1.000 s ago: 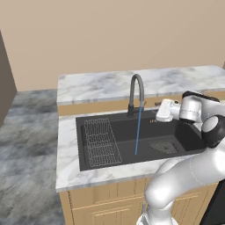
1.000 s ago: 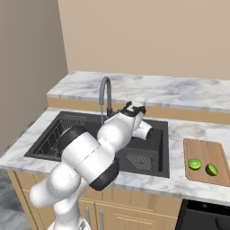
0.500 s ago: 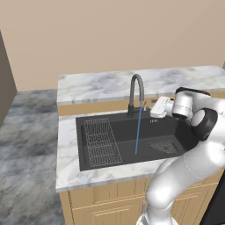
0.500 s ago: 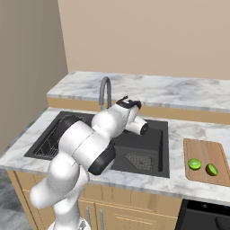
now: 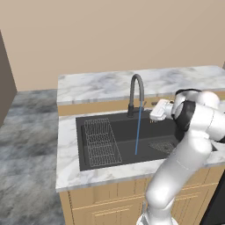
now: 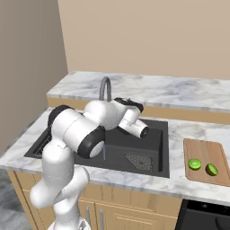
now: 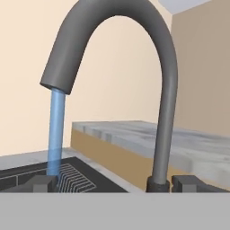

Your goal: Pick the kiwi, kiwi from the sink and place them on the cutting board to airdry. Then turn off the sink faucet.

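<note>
Nearest to me, the arm bends over the counter's front edge. The gripper [image 5: 153, 117] now sits close beside the sink faucet [image 5: 136, 94]; over the last second I have shifted it only slightly leftward to this spot. In the hand view the two finger tips [image 7: 42, 182] stand far apart at the bottom corners, so the jaws are wide and hold nothing.

Middle ground: the faucet's gooseneck rises between those tips, and a blue stream of water [image 5: 138, 132] falls from the spout into the basin (the tap is plainly on). The wire rack [image 5: 102, 141] lies in the basin's left part and the drain grate [image 6: 138, 160] in its right. I see no fruit left in the basin.

To the right of the sink, the cutting board [image 6: 206, 161] carries both kiwis [image 6: 194, 164], side by side near its front edge, just apart from one another.

I judge the fruit stage done and the faucet stage begun: the slight shift toward the faucet is the approach to its lever. I cannot pick out the lever clearly in these views, so contact with it is not established.

Farthest, the raised marble back counter [image 5: 105, 83] and the beige wall.
</note>
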Robot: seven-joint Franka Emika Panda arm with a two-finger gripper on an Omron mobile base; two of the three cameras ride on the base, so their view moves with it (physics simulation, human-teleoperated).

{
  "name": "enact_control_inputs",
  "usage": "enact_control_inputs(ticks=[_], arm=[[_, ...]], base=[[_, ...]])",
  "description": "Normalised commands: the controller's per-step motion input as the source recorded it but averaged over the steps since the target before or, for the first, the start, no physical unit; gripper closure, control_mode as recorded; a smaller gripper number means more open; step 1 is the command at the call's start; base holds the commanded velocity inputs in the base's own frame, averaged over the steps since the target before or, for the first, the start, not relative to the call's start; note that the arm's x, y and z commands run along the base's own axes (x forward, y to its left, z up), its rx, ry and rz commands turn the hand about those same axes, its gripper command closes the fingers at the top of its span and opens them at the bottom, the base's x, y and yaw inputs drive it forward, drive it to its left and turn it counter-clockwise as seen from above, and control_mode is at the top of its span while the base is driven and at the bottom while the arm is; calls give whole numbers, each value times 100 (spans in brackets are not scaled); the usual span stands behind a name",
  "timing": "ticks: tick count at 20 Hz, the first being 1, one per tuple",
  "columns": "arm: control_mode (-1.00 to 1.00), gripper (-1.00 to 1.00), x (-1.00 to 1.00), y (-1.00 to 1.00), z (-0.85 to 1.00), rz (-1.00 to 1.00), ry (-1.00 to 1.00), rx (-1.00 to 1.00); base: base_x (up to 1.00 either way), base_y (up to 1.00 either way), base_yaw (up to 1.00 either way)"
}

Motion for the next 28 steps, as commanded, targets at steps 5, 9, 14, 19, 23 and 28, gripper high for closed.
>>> enact_control_inputs(ticks=[5,9,14,19,23,28], arm=[[-100,-100,0,-17,-18,0,0,0],[-100,-100,8,-11,-5,0,0,0],[-100,-100,18,-1,0,0,0,0],[-100,-100,14,0,-2,0,0,0],[-100,-100,16,0,0,0,0,0],[-100,-100,24,0,0,0,0,0]], base=[[0,0,0],[0,0,0],[0,0,0],[0,0,0],[0,0,0],[0,0,0]])
